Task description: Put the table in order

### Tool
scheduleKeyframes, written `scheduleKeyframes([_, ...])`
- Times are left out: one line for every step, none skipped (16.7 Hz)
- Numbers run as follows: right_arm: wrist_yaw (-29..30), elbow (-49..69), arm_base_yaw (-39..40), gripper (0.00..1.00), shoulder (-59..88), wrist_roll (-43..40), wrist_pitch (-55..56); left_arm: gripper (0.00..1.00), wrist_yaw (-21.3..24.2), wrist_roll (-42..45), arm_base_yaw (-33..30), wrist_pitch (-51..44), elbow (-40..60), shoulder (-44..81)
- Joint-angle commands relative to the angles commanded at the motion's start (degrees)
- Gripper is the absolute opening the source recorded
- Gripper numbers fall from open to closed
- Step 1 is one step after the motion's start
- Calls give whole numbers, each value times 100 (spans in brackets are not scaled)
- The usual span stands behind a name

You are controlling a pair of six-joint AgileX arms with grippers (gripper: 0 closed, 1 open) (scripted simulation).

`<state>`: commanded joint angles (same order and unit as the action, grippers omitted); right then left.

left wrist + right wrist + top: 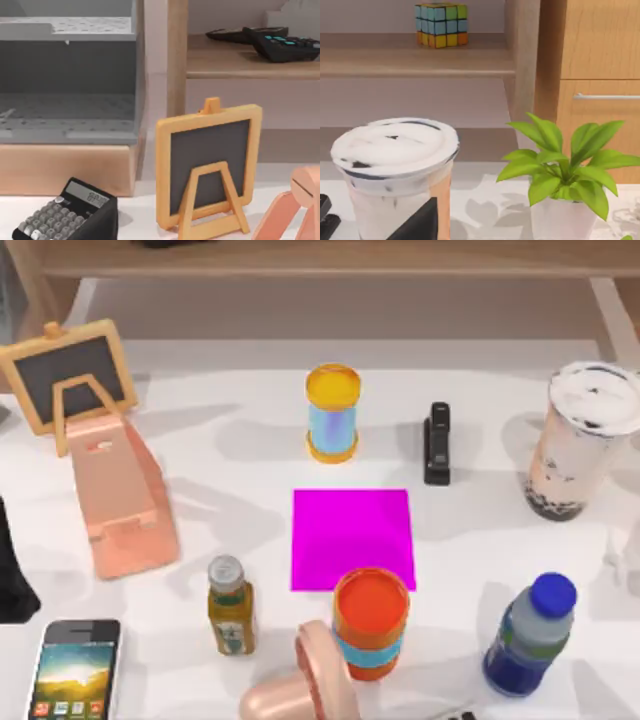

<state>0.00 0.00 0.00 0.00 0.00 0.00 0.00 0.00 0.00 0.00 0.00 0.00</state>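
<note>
The white table (250,455) carries many loose items around a magenta square mat (352,538). Behind the mat stand a yellow-and-blue cup (332,412) and a black stapler (437,443). An orange can (371,623) overlaps the mat's front edge, with a pink rounded object (305,685) beside it. At the right are a bubble tea cup (585,440) (395,170) and a blue bottle (530,635). On the left are a small yellow bottle (230,605), a phone (75,670), a pink phone stand (120,495) and a small blackboard easel (70,375) (210,165).
A wooden shelf (330,260) runs along the back, holding a colour cube (441,24) and dark remotes (280,42). A calculator (70,215) lies near the easel, and a potted plant (565,175) stands beside the tea cup. A dark shape (12,570) sits at the left edge.
</note>
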Motion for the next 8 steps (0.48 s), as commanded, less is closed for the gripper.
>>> scheduleKeyframes([0,0,0,100,0,0,0,100,0,0,0,0,0,0])
scheduleKeyframes([0,0,0,100,0,0,0,100,0,0,0,0,0,0])
scheduleKeyframes([0,0,0,100,0,0,0,100,2,54,9,-28,41,49])
scheduleKeyframes([0,0,0,100,0,0,0,100,5,166,26,-85,126,149])
scheduleKeyframes([0,0,0,100,0,0,0,100,9,334,52,-170,252,298])
scheduleKeyframes([0,0,0,100,0,0,0,100,15,556,85,-283,418,495])
scheduleKeyframes([0,0,0,100,0,0,0,100,22,832,127,-423,624,738])
scheduleKeyframes([0,0,0,100,0,0,0,100,29,1163,176,-590,868,1027])
